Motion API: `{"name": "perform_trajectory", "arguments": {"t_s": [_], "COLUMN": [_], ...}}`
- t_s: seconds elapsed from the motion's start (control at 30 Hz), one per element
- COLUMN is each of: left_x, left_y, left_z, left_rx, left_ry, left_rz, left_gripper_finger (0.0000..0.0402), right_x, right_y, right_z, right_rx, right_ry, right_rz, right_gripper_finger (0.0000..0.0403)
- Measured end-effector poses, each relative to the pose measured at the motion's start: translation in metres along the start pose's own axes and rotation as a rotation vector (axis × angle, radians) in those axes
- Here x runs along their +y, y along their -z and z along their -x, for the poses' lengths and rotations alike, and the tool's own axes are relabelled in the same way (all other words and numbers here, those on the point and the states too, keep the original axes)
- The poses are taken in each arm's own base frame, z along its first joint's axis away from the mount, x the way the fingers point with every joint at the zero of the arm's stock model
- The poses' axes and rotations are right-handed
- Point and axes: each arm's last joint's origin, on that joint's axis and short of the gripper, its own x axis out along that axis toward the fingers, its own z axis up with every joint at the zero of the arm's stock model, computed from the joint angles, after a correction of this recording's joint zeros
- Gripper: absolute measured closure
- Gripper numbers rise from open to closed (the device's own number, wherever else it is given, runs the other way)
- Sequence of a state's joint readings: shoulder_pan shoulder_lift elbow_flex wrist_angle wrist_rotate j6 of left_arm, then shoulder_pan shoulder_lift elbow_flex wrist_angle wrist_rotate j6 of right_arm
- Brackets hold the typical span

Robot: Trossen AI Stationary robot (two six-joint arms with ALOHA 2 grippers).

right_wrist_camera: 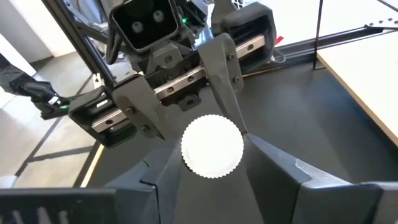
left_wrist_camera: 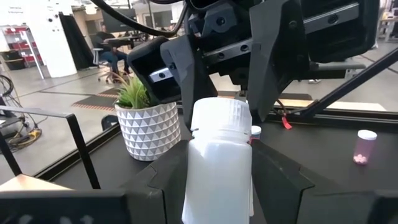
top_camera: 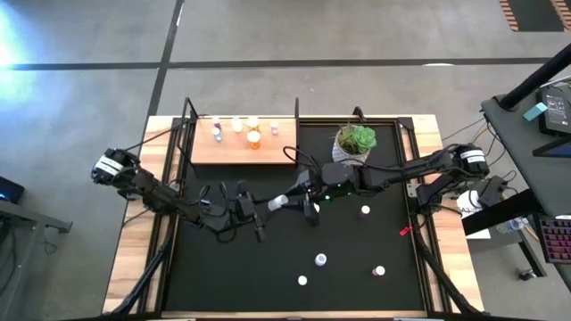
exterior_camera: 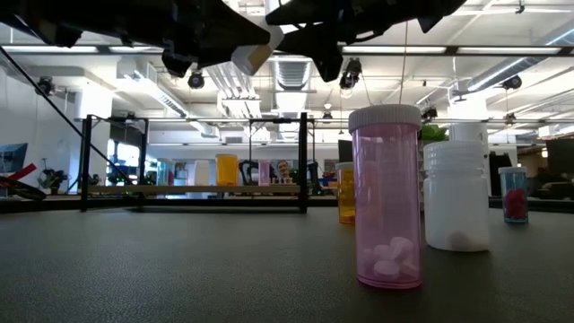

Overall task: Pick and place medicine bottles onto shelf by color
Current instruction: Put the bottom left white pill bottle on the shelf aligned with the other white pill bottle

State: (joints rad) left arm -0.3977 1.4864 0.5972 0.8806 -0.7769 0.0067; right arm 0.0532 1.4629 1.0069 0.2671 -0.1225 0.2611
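Hovering mid-mat, the white bottle (top_camera: pixel 278 203) sat clamped in the left gripper (top_camera: pixel 268 207) — right gripper (top_camera: pixel 308 203) spread around its ribbed cap (right_wrist_camera: pixel 212 147). Light, rigid, slick — grip the body.

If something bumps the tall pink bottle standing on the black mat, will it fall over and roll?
Probably yes. The pink bottle is tall and narrow, so a bump near its cap could tip it. It holds only a few pills at the bottom, so it is likely light. Being round, it might roll once down.

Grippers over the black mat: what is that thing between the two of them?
A white medicine bottle, aloft between the left gripper and right gripper; the high view shows it.
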Motion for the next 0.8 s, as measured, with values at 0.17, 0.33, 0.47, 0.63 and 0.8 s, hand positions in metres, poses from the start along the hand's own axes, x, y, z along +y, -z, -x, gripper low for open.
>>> {"name": "perform_trajectory", "arguments": {"t_s": [0.17, 0.33, 0.47, 0.63, 0.8], "left_x": [0.0019, 0.0017, 0.0034, 0.0034, 0.0031], "left_y": [0.0, -0.0031, -0.0032, -0.0033, -0.003], "left_z": [-0.0021, -0.0042, -0.0058, -0.0059, -0.0059], "left_rx": [0.0, -0.007, -0.007, -0.007, -0.005], "left_ry": [0.008, 0.012, 0.006, 0.008, 0.018], "left_rz": [0.0, 0.006, 0.007, 0.007, 0.004], "left_gripper_finger": [0.0263, 0.0263, 0.0263, 0.0263, 0.0249], "right_x": [-0.0006, -0.001, -0.0013, -0.0016, -0.0008], "right_y": [0.0001, -0.0005, -0.0005, -0.0006, -0.0017], "right_z": [0.0, 0.0002, 0.0003, 0.0004, 0.0037], "right_rx": [-0.003, -0.008, -0.009, -0.011, 0.0], "right_ry": [0.022, 0.025, 0.035, 0.046, 0.05], "right_rz": [0.006, 0.021, 0.03, 0.033, 0.024], "right_gripper_finger": [0.0243, 0.0246, 0.0263, 0.0266, 0.0267]}}
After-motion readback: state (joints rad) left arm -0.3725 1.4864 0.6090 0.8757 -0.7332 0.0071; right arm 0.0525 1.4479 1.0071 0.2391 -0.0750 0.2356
